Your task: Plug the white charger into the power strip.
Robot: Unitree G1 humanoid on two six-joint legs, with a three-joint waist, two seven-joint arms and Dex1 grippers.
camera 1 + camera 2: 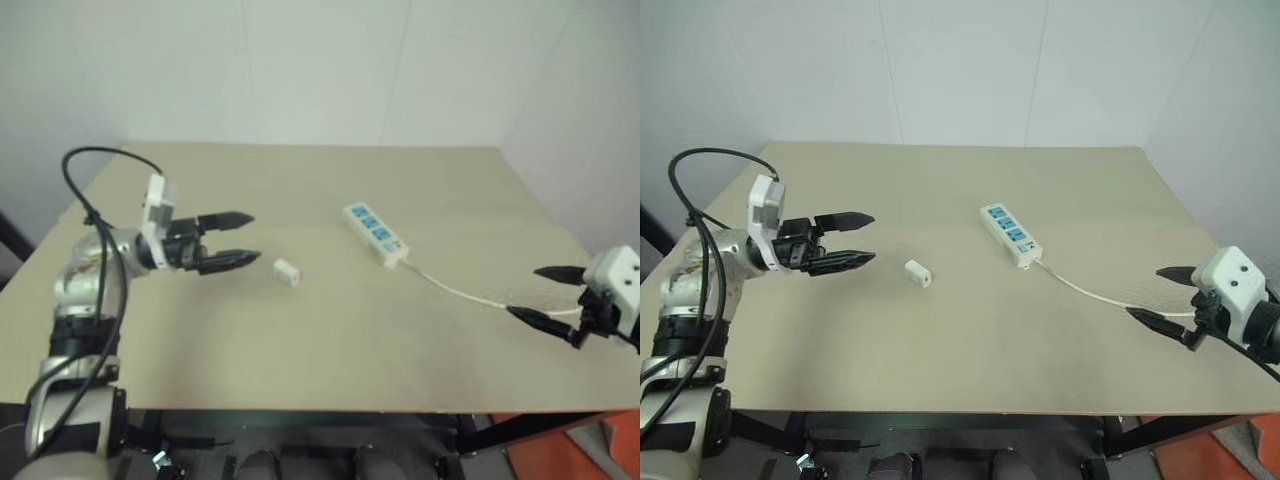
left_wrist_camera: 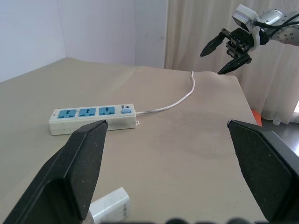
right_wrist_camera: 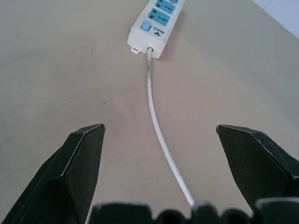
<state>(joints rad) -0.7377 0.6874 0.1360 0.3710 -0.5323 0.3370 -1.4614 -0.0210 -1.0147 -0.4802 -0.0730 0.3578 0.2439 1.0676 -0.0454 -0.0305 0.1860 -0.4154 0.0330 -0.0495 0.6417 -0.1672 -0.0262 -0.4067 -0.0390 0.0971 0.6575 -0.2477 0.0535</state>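
The white charger [image 1: 287, 271] lies flat near the middle of the tan table [image 1: 300, 340], also seen as the white charger [image 2: 111, 204] just past my left fingers. The power strip [image 1: 376, 233] lies beyond it to the right, blue socket faces up, its thin white cord [image 1: 460, 292] trailing toward the right edge. My left gripper [image 1: 245, 238] hovers open a short way left of the charger, pointing at it. My right gripper [image 1: 535, 293] is open at the right edge, straddling the cord [image 3: 156, 126] above the table and aimed at the strip's switch end [image 3: 149, 31].
Pale walls rise behind the table's far edge. A curtain [image 2: 205, 37] hangs beyond the right side. An orange object [image 1: 610, 450] sits on the floor below the front right corner. Bare tabletop lies between the charger and the front edge.
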